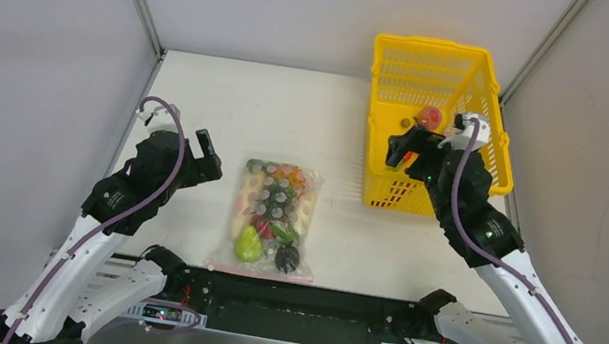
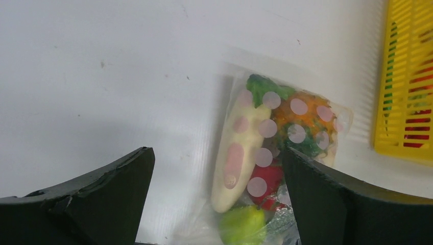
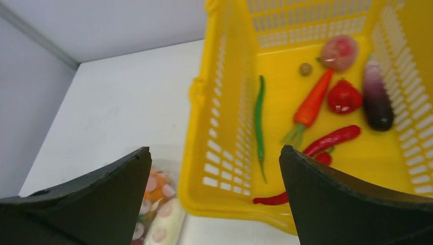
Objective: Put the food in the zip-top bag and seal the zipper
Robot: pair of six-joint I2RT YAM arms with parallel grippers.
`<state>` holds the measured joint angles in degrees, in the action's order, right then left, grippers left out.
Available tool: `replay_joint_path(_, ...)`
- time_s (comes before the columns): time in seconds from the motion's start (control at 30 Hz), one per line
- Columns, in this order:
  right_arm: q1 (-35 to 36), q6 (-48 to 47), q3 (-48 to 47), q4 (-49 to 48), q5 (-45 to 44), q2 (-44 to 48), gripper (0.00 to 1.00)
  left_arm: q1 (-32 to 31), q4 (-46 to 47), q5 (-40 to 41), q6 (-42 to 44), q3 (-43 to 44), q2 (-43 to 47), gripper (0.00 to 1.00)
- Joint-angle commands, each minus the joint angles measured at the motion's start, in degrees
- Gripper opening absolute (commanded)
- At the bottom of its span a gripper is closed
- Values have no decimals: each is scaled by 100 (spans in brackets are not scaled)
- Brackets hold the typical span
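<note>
Top external view shows the clear plastic zip-top bag with pink dots (image 1: pixel 275 217) lying flat on the white counter (image 1: pixel 204 97), in the middle, close to the arm bases. Its long side runs from near to far. The toy food (image 1: pixel 261 237) is inside it: a white radish (image 2: pixel 232 168), plus green, red, orange and dark bits. A pale pink band along the near end is likely the zipper (image 1: pixel 261 270). I cannot tell if it is pressed shut.

The left fingers (image 2: pixel 102 199) are wide apart and hold nothing. The bag lies just to their right with only bare counter between, so the left arm is the nearer one.

The right fingers (image 3: pixel 92 199) are wide apart too and hold nothing. They hang over the yellow slotted basket (image 1: pixel 405 56), well apart from the bag. An orange carrot (image 3: pixel 311 104), red chillies and a purple eggplant (image 3: pixel 378 99) lie in the basket. Its side wall stands between that arm and the bag.
</note>
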<state>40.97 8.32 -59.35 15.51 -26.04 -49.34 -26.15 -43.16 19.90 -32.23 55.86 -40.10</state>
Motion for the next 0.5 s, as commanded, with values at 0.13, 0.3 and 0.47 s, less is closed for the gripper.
replay_joint_path(0.13,-2099,615,-619,1087,1078,-10,100,31,-431,1013,-159,300,315,99)
replay_joint_path(0.3,-2506,772,-464,1145,1708,259,100,31,-417,1309,-81,222,543,99)
replay_joint_path(0.47,-2503,795,-25,906,2235,559,100,31,-636,1596,-22,418,573,99)
